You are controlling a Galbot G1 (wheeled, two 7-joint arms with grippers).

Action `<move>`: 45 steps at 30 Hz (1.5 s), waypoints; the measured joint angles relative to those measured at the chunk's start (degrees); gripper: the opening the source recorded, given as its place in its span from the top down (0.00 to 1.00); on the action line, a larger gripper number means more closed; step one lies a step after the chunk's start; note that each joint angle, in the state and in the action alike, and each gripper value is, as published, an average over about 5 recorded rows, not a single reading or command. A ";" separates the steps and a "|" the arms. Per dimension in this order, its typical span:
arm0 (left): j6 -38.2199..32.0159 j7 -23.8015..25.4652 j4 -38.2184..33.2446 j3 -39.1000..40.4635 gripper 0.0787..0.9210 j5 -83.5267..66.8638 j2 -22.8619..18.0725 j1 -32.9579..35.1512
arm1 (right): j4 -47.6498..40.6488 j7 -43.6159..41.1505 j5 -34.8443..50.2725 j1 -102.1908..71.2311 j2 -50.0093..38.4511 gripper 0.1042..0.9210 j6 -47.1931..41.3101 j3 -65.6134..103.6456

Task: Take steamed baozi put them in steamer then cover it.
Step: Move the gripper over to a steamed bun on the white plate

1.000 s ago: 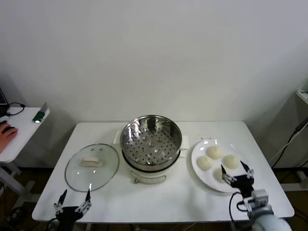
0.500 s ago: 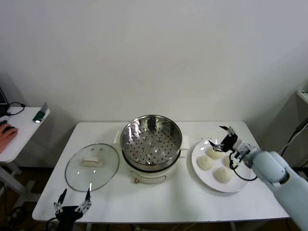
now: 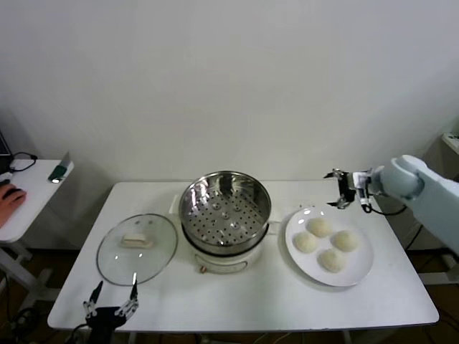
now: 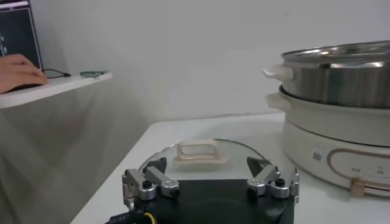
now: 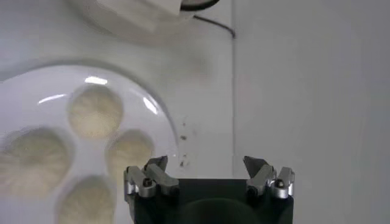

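Several cream-white baozi (image 3: 319, 227) lie on a white plate (image 3: 358, 271) at the table's right. The same baozi (image 5: 94, 111) show in the right wrist view. The shiny steamer (image 3: 225, 208) stands mid-table on its cream base, its perforated tray bare. Left of the steamer the glass cover (image 3: 137, 247) lies flat with its handle (image 4: 198, 151) up. My right gripper (image 3: 346, 188) hovers open and holding nothing just beyond the plate's far edge. My left gripper (image 3: 111, 301) waits open at the table's front left edge, just in front of the cover.
A white side table (image 3: 32, 193) stands to the left with a person's hand (image 3: 11, 197) on it. The wall runs close behind the table. A black cable (image 5: 210, 21) lies past the table's right end.
My right arm has swung up from the table's front right, across the plate, to beyond the plate's far edge. The left arm, baozi, steamer and cover have not moved.
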 measured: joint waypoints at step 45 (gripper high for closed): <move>-0.88 -0.03 -1.07 0.01 0.12 2.63 -0.12 1.52 | -28.10 -4.61 2.73 -3.47 19.38 0.16 1.19 -10.24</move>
